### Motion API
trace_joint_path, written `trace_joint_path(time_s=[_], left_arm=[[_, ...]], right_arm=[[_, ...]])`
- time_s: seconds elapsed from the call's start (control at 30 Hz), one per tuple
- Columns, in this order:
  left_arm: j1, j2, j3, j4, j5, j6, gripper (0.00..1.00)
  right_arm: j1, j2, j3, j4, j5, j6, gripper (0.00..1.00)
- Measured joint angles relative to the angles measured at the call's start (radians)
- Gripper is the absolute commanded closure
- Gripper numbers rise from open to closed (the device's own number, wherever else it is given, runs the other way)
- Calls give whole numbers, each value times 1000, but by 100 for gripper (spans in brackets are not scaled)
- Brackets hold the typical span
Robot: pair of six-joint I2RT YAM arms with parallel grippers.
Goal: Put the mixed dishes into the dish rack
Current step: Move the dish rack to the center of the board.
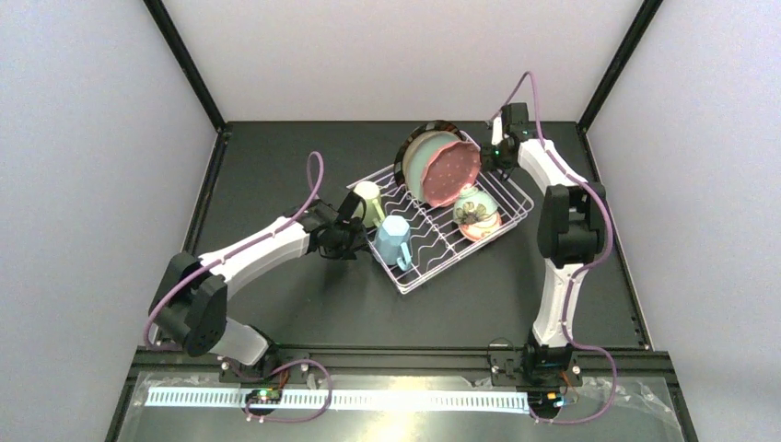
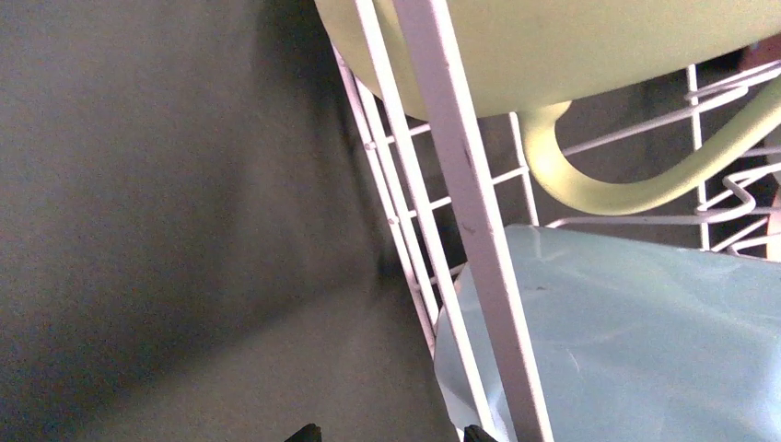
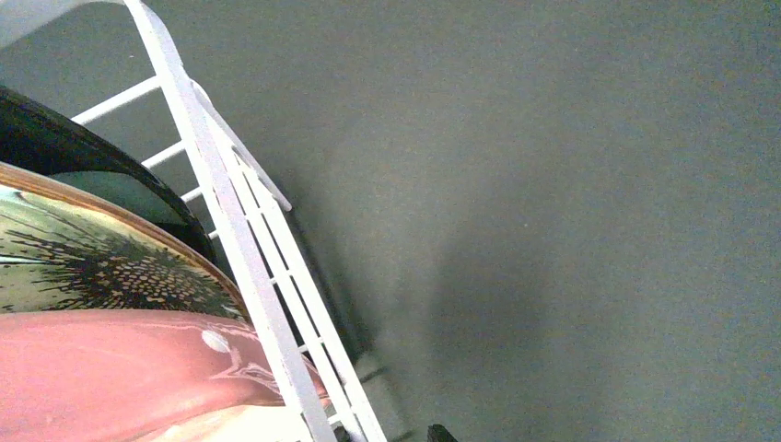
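Your right claw (image 1: 493, 158), grip unreadable, sits nearer the racked plates (image 1: 442, 168), at the 1 o'clock corner of the dish rack (image 1: 416, 273) lying 8-to-2 o'clock; your left claw (image 1: 354, 224) gapes beside the cream mug (image 1: 367, 197).

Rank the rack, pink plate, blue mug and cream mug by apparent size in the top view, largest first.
1. Rack
2. Pink plate
3. Blue mug
4. Cream mug, which looks smaller than the blue one but is partly hidden, so the order of the two mugs is unsure.
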Motion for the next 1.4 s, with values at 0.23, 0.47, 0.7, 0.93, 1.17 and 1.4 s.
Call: trace_joint_path(time_s=[0.23, 0.47, 0.7, 0.93, 1.17, 1.4], left_arm=[[49, 28, 37, -27, -32, 50, 11], [88, 44, 79, -56, -69, 88, 11], [113, 68, 120, -76, -114, 119, 11], [126, 101, 170, -115, -156, 143, 11], [148, 136, 217, -142, -199, 153, 11], [165, 173, 263, -160, -231, 162, 11]], right_arm=[[0, -30, -43, 10, 8, 48, 97], [0, -77, -116, 43, 20, 103, 100], [1, -141, -209, 77, 39, 161, 100], [7, -204, -293, 90, 70, 214, 100], [23, -288, -397, 101, 125, 287, 100], [37, -380, -506, 104, 167, 371, 100]])
